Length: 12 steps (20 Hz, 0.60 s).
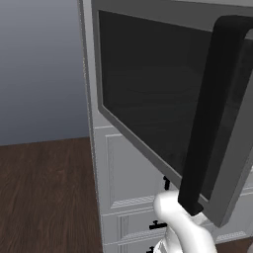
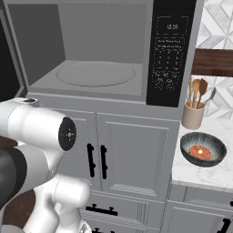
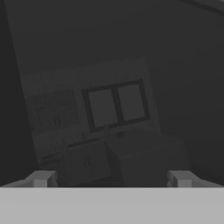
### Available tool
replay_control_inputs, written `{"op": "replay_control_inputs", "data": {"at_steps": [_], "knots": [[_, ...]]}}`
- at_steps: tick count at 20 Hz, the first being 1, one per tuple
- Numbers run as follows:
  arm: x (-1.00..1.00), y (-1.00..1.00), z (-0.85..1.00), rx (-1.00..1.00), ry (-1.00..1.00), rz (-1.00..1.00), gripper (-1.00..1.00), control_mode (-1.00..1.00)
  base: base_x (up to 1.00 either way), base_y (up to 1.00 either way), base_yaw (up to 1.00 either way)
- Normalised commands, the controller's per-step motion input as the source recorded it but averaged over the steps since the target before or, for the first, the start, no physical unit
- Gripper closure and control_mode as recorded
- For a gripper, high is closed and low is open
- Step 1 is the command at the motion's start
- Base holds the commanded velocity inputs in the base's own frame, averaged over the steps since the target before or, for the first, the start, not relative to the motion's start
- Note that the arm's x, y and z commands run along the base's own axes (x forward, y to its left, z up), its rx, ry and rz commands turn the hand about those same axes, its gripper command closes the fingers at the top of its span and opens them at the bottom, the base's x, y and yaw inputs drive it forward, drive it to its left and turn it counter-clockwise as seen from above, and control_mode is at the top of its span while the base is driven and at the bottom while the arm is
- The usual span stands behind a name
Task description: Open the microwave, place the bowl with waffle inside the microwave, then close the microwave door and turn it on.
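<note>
Microwave (image 2: 91, 54) stands wide open, and its grey inside with the round turning plate (image 2: 95, 73) has nothing on it. Its door (image 1: 163, 94) is swung far out to the left, with dark glass and a long black handle (image 1: 212, 113) at its edge. The bowl (image 2: 203, 149) with the waffle (image 2: 200, 151) sits on the white counter (image 2: 200, 175) to the right, below the button panel (image 2: 170, 50) and just in front of a jar of wooden spoons (image 2: 195, 111). The gripper (image 3: 112, 179) has its two fingertips (image 3: 41, 178) far apart, holding nothing, and it faces the dark glass of the door. Grey cabinet doors (image 2: 113, 152) with black handles are under the microwave.
</note>
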Motion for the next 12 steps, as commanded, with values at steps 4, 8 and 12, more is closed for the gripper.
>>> {"op": "replay_control_inputs", "data": {"at_steps": [4, 8, 12], "knots": [[0.30, 0.38, 0.00, 0.00, 0.06, 0.00, -1.00, -1.00, 0.00, 0.00, 0.00], [0.20, 0.51, -0.11, -0.01, 0.00, 0.00, -1.00, -1.00, 0.00, 0.00, 0.00], [0.01, 0.56, -0.07, 0.00, 0.00, 0.00, -1.00, -1.00, 0.00, 0.00, 0.00]]}}
